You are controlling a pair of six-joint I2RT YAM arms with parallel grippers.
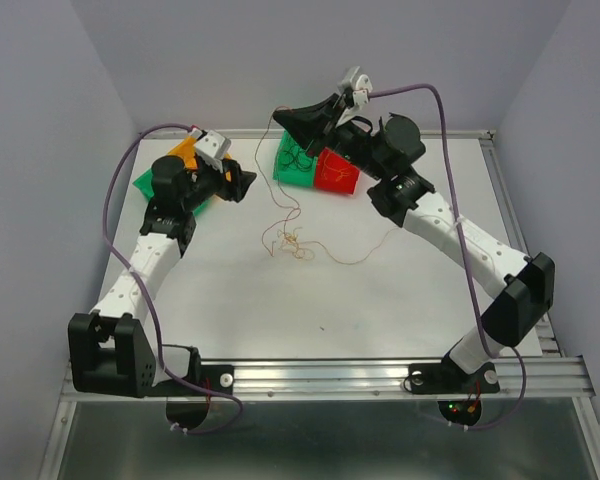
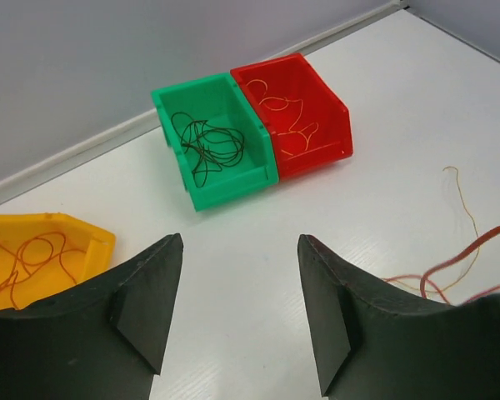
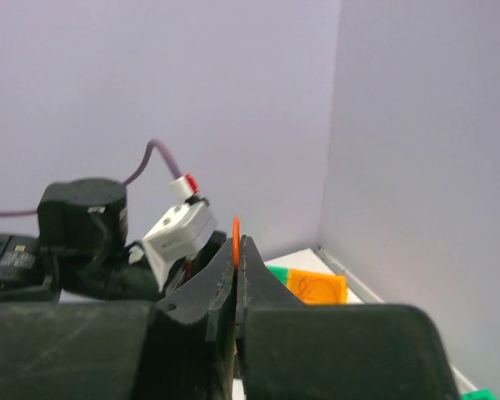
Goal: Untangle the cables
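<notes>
Left gripper [image 1: 248, 183] is near the table's [image 1: 380, 300] far-left corner, just beside the yellow bin [image 2: 96, 242]. Its jaws are wide and empty. The loose cables [image 1: 290, 242] sit in a small knot around mid-table, right of that gripper and toward the near edge; left wrist view shows their ends past its right finger. An orange strand [image 3: 236, 233] climbs from the knot toward the far edge into the right gripper [image 1: 278, 118], which is raised over the green bin [image 1: 285, 175] and pinched shut on it. The strand's long axis runs roughly far-to-near, and a second thin strand trails right from the knot. The green bin holds dark wire and the red bin [image 1: 340, 180] orange wire. My read is that the left arm is nearer the knot, so it should reach right and down to pin it while the right pulls.
</notes>
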